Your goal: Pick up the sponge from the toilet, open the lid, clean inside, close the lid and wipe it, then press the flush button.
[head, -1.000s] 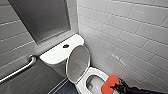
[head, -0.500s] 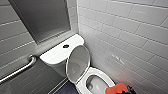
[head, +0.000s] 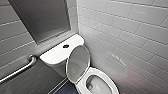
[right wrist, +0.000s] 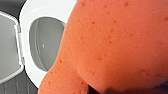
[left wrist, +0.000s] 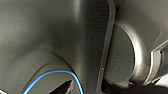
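Orange sponge looms large in the right wrist view, off every surface and poised over the rim of the toilet with the open bowl beneath and to one side. Hanging in the air like that, it reads as clamped in the right gripper, though the grip itself is hidden behind the foam. The left wrist view gives dark robot housing and a blue cable, so whether the left gripper is open or closed cannot be told.

In the head view the lid stands raised, leaning back against the tank, and the bowl lies exposed below it. The button sits dark in the middle of the tank top, untouched by either arm. A grab bar runs along the tiled wall at the left.

Judged from this, the first two steps are done — sponge lifted, lid up. The sponge is above the bowl, not seen touching its inside, so the cleaning step seems to be the one in hand; how much of it is finished cannot be told. Left to do: closing the lid, wiping it, and pressing the button.
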Motion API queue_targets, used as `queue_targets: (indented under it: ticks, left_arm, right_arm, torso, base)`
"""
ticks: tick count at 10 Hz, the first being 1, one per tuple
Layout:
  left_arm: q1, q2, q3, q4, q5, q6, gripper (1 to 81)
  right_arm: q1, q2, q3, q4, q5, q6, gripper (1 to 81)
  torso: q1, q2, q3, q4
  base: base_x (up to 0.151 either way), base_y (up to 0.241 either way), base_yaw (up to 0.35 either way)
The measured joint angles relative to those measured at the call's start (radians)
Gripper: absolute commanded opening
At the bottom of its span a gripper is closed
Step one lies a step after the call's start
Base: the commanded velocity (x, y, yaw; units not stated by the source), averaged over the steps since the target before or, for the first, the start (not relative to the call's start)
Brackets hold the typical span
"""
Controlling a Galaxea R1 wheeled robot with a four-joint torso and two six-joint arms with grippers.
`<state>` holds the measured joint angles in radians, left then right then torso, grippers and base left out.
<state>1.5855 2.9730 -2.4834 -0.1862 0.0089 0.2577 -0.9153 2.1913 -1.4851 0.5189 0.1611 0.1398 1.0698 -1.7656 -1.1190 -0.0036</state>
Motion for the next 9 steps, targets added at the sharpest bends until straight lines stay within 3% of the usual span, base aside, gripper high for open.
queue_targets:
  ticks: [3,5,7,9]
  left_arm:
    - [0.0,0.0,0.0,0.001,0.0,0.0,81.1]
    - [0.0,0.0,0.0,0.003,0.0,0.0,81.1]
    - [0.0,0.003,-0.004,0.003,0.001,0.0,81.1]
    - [-0.003,0.003,-0.004,0.003,0.007,0.0,81.1]
  right_arm:
    - [-0.006,-0.059,0.105,-0.009,0.008,-0.001,1.0]
    - [0.051,-0.057,0.119,-0.023,-0.01,-0.001,1.0]
    - [0.179,-0.016,0.111,-0.049,-0.066,-0.003,1.0]
    - [0.239,0.057,0.014,-0.068,-0.173,-0.005,1.0]
  torso:
    - [0.0,0.0,0.0,0.0]
    - [0.0,0.0,0.0,0.0]
    - [0.0,-0.001,0.0,0.0]
    - [0.0,-0.001,0.0,0.0]
  base:
    - [0.0,0.0,0.0]
    - [0.0,0.0,0.0]
    - [0.0,0.0,0.0]
    - [0.0,0.0,0.0]
